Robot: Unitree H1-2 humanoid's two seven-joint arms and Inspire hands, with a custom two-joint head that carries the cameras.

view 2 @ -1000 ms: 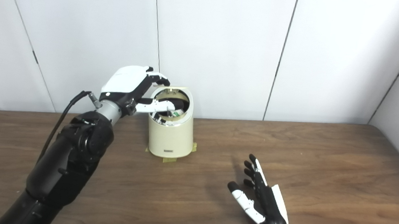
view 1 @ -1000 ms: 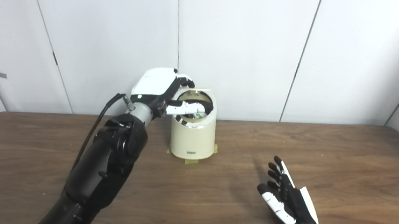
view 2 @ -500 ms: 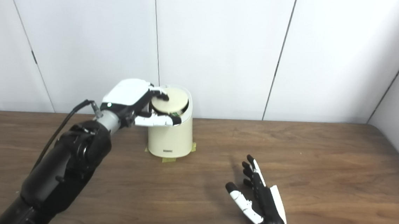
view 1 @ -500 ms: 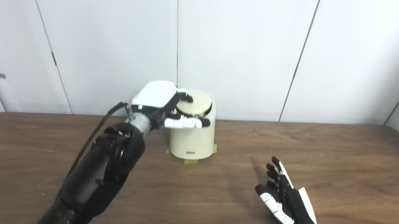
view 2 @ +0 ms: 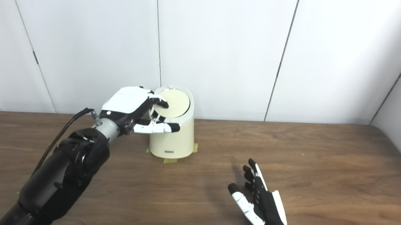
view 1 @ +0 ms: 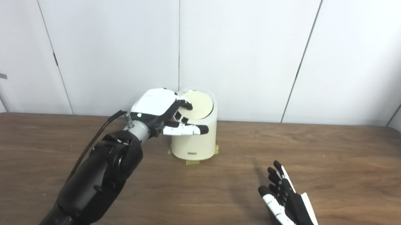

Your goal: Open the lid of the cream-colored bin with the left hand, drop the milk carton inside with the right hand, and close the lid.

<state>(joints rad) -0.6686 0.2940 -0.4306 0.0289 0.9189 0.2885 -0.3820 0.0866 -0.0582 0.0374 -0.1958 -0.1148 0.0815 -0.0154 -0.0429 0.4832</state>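
Note:
The cream-colored bin (view 1: 194, 140) stands at the back of the table against the wall. Its round lid (view 1: 198, 105) lies flat in the bin's slanted top, shut. My left hand (view 1: 162, 109) is at the bin's left top edge, fingertips resting on the lid's left rim and thumb stretched across the bin's front, holding nothing. My right hand (view 1: 287, 207) rests low over the table at the front right, fingers spread, empty. No milk carton shows in either view.
Strips of yellow tape (view 1: 192, 161) mark the bin's foot on the brown wooden table (view 1: 341, 164). White wall panels rise right behind the bin. A black cable (view 1: 96, 137) runs along my left forearm.
The lid came down from upright to flat on the bin, covering the inside. My left hand sank with it and drew back a little to the left. My right hand slid slightly nearer.

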